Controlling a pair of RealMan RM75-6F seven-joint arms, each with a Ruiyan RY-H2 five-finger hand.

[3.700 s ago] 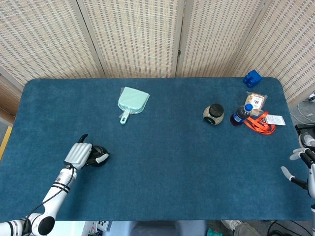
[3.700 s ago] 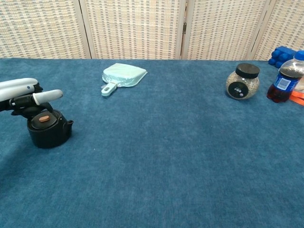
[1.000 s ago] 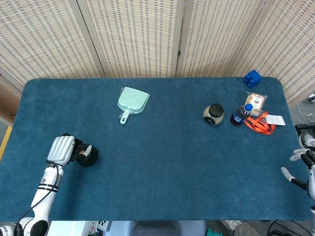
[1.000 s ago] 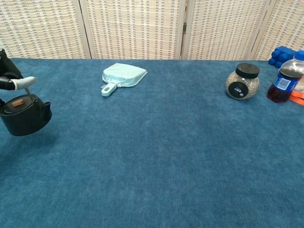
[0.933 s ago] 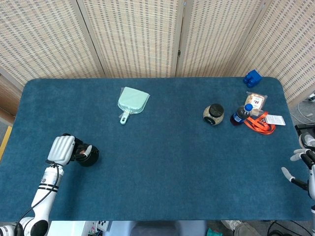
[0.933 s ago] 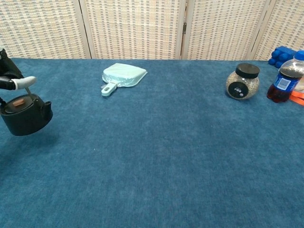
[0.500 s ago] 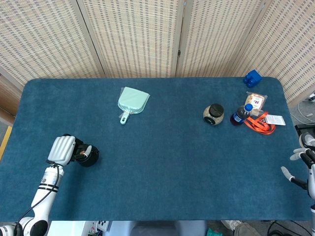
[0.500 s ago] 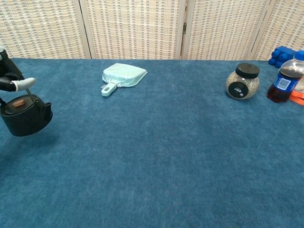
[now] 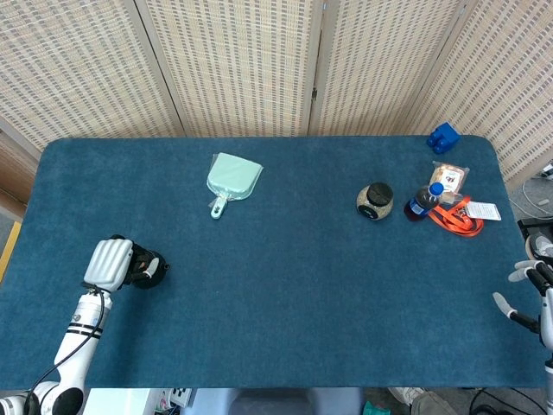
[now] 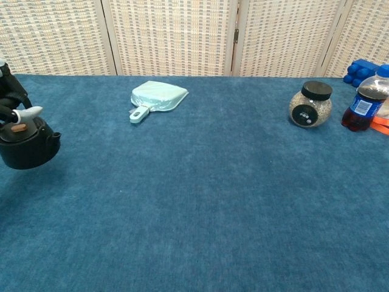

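Note:
My left hand [image 9: 111, 263] holds a small black teapot [image 9: 147, 270] by its handle near the table's front left; in the chest view the black teapot [image 10: 25, 148] hangs at the far left, under the left hand [image 10: 13, 106], with an orange knob on its lid. Whether it clears the cloth I cannot tell. My right hand [image 9: 533, 290] is off the table's right edge, fingers apart, holding nothing; the chest view does not show it.
A mint dustpan [image 9: 232, 181] lies at the back left of the blue table [image 9: 294, 285]. At the back right stand a black-lidded jar [image 9: 375, 201], a cola bottle [image 9: 422, 202], an orange strap [image 9: 456, 218], a snack packet [image 9: 449, 176] and blue blocks [image 9: 442, 137].
Since 3.7 s ago the left hand has carried the teapot leftwards. Over the last half second it shifted a little further left. The right hand has not moved.

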